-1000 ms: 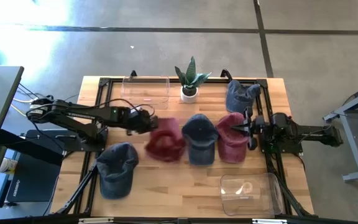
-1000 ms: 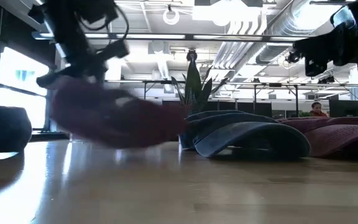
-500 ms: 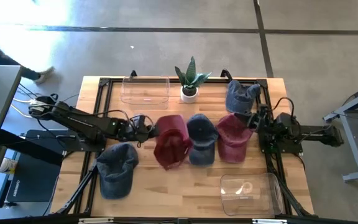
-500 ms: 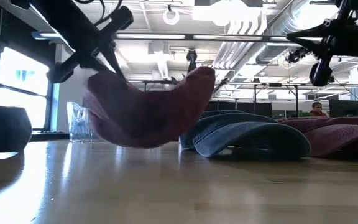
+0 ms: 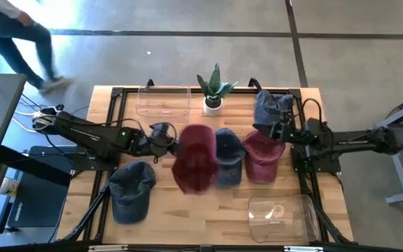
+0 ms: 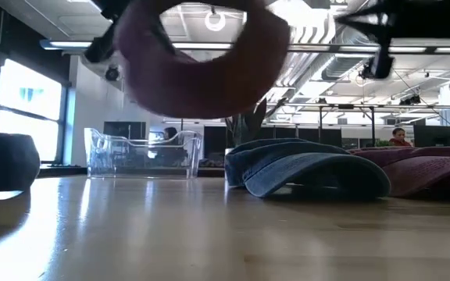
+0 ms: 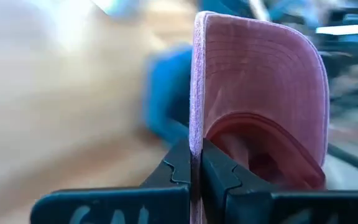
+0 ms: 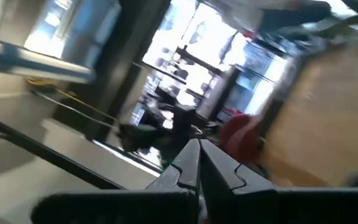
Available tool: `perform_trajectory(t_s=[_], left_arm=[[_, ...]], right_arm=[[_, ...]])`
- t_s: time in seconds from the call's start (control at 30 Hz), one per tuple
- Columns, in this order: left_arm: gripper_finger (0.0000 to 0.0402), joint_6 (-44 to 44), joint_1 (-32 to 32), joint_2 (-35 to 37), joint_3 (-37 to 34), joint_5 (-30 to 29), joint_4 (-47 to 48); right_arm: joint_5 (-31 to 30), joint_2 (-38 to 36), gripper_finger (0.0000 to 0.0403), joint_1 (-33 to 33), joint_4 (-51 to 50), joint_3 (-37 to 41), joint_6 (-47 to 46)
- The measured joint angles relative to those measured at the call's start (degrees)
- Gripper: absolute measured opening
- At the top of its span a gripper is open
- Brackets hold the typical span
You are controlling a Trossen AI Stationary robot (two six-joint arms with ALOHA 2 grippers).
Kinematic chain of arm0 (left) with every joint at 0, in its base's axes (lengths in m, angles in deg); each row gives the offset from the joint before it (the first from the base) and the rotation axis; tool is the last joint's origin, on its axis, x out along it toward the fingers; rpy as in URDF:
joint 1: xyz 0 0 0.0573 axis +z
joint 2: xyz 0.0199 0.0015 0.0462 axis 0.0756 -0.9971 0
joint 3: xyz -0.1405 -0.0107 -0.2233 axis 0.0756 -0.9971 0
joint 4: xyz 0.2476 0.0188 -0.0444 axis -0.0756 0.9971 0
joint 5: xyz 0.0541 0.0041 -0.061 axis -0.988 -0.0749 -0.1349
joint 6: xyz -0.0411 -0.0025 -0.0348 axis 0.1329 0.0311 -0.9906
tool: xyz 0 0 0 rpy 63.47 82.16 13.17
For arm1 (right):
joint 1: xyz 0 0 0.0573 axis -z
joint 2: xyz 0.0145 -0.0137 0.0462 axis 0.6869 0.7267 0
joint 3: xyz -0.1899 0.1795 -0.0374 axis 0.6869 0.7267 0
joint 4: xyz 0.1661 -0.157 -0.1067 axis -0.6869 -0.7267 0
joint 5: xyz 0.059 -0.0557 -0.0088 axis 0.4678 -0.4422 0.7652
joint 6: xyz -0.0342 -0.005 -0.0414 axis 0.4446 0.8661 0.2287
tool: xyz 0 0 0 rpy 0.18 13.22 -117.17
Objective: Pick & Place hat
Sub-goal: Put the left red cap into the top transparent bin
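The wooden surface (image 5: 208, 210) carries a row of hats, with the potted plant (image 5: 213, 89) at its far edge as the landmark. A clear bin (image 5: 164, 101) stands just left of the plant, and a second clear bin (image 5: 283, 215) sits at the near right corner, well away from it. In front of the plant, a red hat (image 5: 194, 158) hangs in the air above the surface; the low view shows it clear of the wood. Right of it lie a blue hat (image 5: 227, 156) and another red hat (image 5: 264, 155). The left gripper (image 7: 195, 177) has its fingers pinched tight on the lifted hat's edge. The right gripper (image 8: 197, 163), right of the plant, has its fingers closed on nothing. So the pick looks done; carrying and setting down remain.
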Motion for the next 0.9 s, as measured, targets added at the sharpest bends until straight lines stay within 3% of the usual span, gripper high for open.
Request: perform_trajectory(t_s=[0.1, 0.27, 0.37, 0.6, 0.77, 0.9], left_arm=[[0.0, -0.2, 0.2, -1.4, 4.5, -9.9, 13.7], [0.0, 9.5, -0.9, -2.5, 11.0, -19.1, 17.0], [0.0, 14.8, -1.2, -2.6, 13.8, -19.6, 16.7], [0.0, 15.8, -1.0, -3.0, 15.3, -18.4, 15.1], [0.0, 11.9, -1.0, -3.0, 15.3, -18.2, 14.5], [0.0, 9.7, -1.0, -3.0, 15.4, -18.2, 13.3]], right_arm=[[0.0, 6.4, 0.0003, 0.0, 5.1, -4.5, 2.4], [-5.1, 13.8, 0.0001, 0.1, 5.1, -11.8, 9.4], [-2.6, 17.5, 0.0001, 0.1, -0.6, -17.2, 9.5], [5.7, 29.1, 0.0015, -3.1, -34.0, -41.0, 21.9], [4.6, 40.9, 0.0006, -8.0, -49.5, -57.7, 39.9], [-1.3, 49.7, 0.0003, -11.8, -52.5, -66.0, 53.6]])
